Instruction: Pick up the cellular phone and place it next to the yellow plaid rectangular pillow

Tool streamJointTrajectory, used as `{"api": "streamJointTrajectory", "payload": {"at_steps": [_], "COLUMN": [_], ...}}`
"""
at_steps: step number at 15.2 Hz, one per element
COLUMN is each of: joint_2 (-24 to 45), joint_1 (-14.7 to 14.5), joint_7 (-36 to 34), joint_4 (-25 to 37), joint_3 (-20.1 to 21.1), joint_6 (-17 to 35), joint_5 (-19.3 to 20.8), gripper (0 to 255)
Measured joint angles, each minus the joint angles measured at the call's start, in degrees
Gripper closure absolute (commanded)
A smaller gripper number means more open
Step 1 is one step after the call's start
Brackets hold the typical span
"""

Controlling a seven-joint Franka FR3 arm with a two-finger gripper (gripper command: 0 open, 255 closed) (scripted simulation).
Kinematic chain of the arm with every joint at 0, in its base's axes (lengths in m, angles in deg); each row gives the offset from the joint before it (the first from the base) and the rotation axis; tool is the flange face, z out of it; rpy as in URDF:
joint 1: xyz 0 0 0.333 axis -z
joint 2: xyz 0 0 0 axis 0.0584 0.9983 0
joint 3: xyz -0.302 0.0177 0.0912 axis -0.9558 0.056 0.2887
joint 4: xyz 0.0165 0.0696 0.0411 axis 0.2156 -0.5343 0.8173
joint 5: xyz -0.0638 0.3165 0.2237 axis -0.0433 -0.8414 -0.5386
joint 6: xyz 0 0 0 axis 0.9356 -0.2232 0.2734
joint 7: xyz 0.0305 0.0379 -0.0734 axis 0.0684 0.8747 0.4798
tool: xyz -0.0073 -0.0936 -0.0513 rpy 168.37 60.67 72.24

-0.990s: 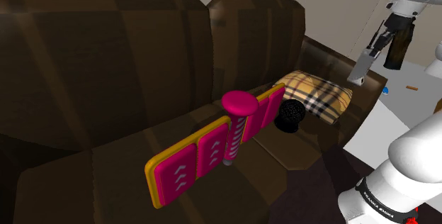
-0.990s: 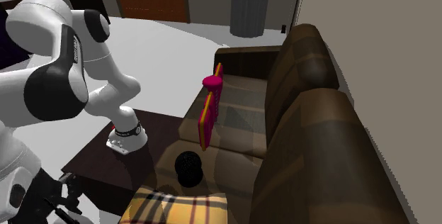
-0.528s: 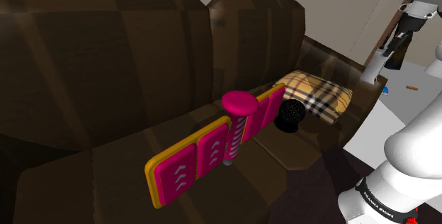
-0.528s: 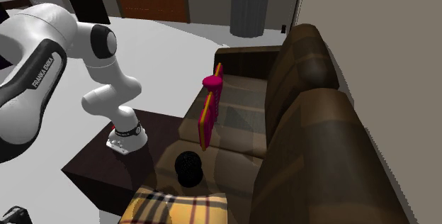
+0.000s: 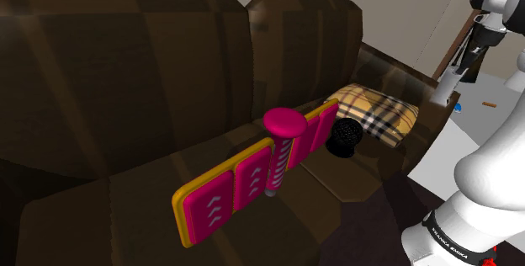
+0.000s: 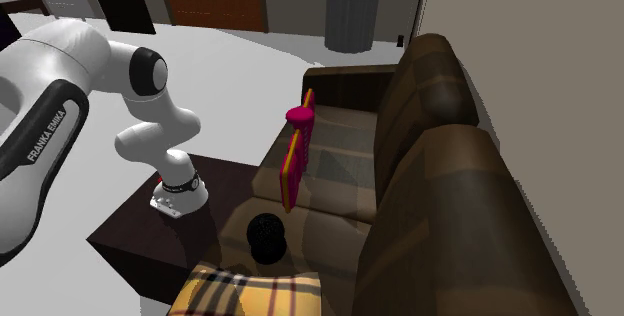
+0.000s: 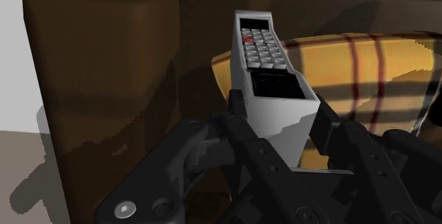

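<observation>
1. Dark brown sofa (image 5: 126, 71) took up most of the shoulder view. A yellow plaid pillow (image 5: 374, 111) lay on the seat at the end nearest the robot's stand.
2. A black round object (image 5: 343, 135) sat just beside the pillow. Further along the seat stood a pink and yellow panel toy (image 5: 235, 184) with a pink knobbed post (image 5: 284, 123) in front of it.
3. In the wrist view, the gripper (image 7: 280, 127) was clamped on the cellular phone (image 7: 273, 81), a grey, boxy handset. One finger pressed each long side near its lower end.
4. The keypad end stuck out well past the fingertips. The phone hung in the air, with the sofa's arm and the pillow (image 7: 368, 74) beyond it.
5. The phone looked rigid and probably light, with smooth flat sides that could slip under a loose pinch.
6. The hold was low on the body, so the free end could pivot if it brushed the sofa arm. A grip nearer the middle would likely be steadier.
7. The seat looked soft, so the phone would probably settle best laid flat.
8. The black object crowded one side of the pillow, so the set-down spot would need choosing with care.
</observation>
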Motion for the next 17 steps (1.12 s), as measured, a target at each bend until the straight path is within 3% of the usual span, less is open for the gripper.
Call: {"api": "streamJointTrajectory", "payload": {"at_steps": [17], "joint_2": [2.91], "joint_1": [0.09], "joint_7": [2.62], "joint_4": [-9.82], "joint_3": [1.34], "joint_6": [11.77], "joint_5": [-3.05], "gripper": [255]}}
